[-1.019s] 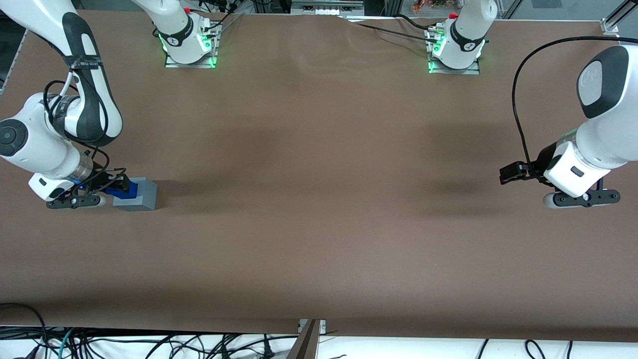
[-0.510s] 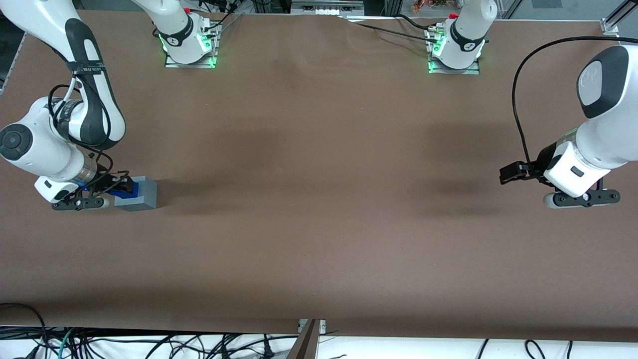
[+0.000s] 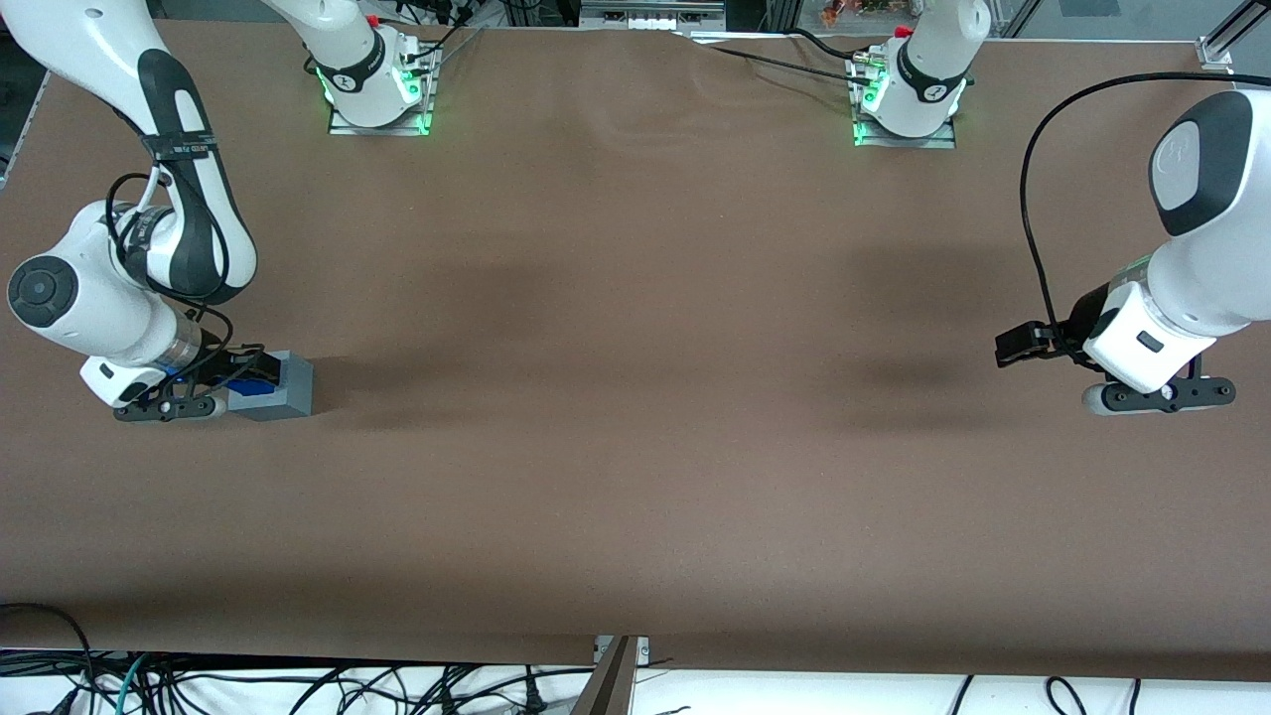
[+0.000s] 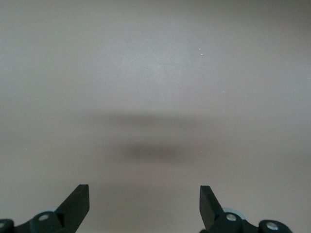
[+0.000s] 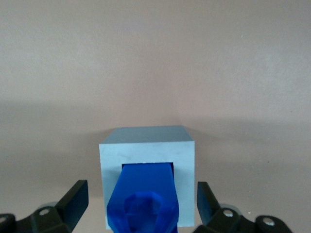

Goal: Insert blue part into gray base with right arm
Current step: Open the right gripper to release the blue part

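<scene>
brown table point(image 3: 635, 397), gray base point(image 5: 146, 145) holding blue part point(image 5: 143, 204), pincer point(image 5: 141, 204) spread wide around both

The gripper point(image 5: 138, 204) straddles the base point(image 5: 146, 148), fingers point(image 5: 75, 199) spread clear of its sides. The blue part point(image 5: 143, 199) fills the recess. Bare table point(image 3: 635, 397) lies all around.

Bright blue part point(image 5: 145, 200), pale gray base point(image 5: 185, 154), black gripper point(image 5: 141, 206)

Brown table point(image 3: 635, 477); gray base point(image 3: 283, 392) rests at working arm's end.
</scene>
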Motion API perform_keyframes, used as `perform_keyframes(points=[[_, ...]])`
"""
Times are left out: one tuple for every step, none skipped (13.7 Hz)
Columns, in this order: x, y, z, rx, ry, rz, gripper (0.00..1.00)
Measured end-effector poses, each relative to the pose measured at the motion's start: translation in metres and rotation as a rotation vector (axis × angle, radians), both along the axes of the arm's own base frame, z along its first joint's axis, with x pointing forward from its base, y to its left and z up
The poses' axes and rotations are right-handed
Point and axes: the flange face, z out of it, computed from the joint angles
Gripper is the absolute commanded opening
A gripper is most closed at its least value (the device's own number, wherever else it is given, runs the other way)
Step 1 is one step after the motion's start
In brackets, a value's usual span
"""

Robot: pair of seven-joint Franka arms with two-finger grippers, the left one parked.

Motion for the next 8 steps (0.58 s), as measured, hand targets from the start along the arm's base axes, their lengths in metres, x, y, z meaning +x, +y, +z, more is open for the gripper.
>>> perform_keyframes(points=[[0.003, 0.000, 0.005, 0.000, -0.006, 0.001, 0.99], [0.005, 0.001, 0.011, 0.002, -0.008, 0.002, 0.99], [0.007, 0.003, 0.019, 0.006, -0.005, 0.005, 0.99], [0.008, 0.007, 0.031, 0.012, 0.002, 0.011, 0.99], [0.009, 0.012, 0.047, 0.019, 0.012, 0.018, 0.99], [0.010, 0.018, 0.066, 0.028, 0.021, 0.026, 0.99], [0.009, 0.024, 0.086, 0.036, 0.026, 0.034, 0.99], [0.007, 0.031, 0.107, 0.044, 0.025, 0.040, 0.99]])
